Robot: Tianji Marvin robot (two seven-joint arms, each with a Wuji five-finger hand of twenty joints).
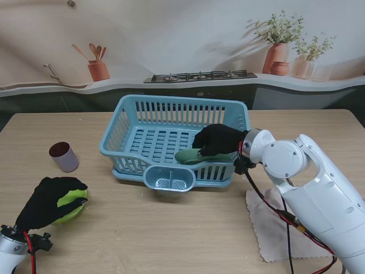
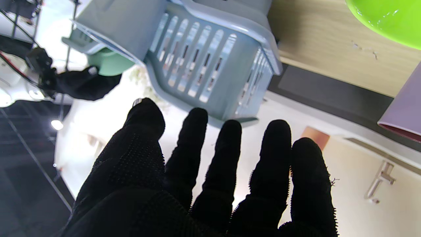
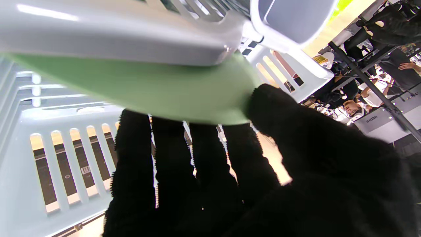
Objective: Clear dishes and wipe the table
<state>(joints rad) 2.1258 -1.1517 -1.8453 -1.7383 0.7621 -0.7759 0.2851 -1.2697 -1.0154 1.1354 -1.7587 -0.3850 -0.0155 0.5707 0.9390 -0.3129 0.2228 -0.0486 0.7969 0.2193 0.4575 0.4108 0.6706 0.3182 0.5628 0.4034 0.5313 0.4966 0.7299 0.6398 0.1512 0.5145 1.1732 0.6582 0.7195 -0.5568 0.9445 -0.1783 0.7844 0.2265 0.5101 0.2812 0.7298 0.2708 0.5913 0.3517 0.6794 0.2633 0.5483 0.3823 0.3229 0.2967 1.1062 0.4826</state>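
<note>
A light blue dish basket (image 1: 171,117) stands mid-table. My right hand (image 1: 219,138) is half open by a pale green plate (image 1: 190,156) at the basket's near right corner, just over the rim. In the right wrist view the thumb (image 3: 283,112) is at the plate's (image 3: 148,89) edge with the fingers beneath it. A lime green bowl (image 1: 74,201) sits at the near left. My left hand (image 1: 45,202) hovers over it, fingers straight and spread (image 2: 204,184), holding nothing. The bowl (image 2: 388,19) shows beyond the fingertips, apart from them.
A mauve cup (image 1: 64,157) stands left of the basket, beyond the bowl. A pinkish cloth (image 1: 274,228) lies flat on the near right, partly under my right arm. The basket has a small cutlery pocket (image 1: 170,178) on its near side.
</note>
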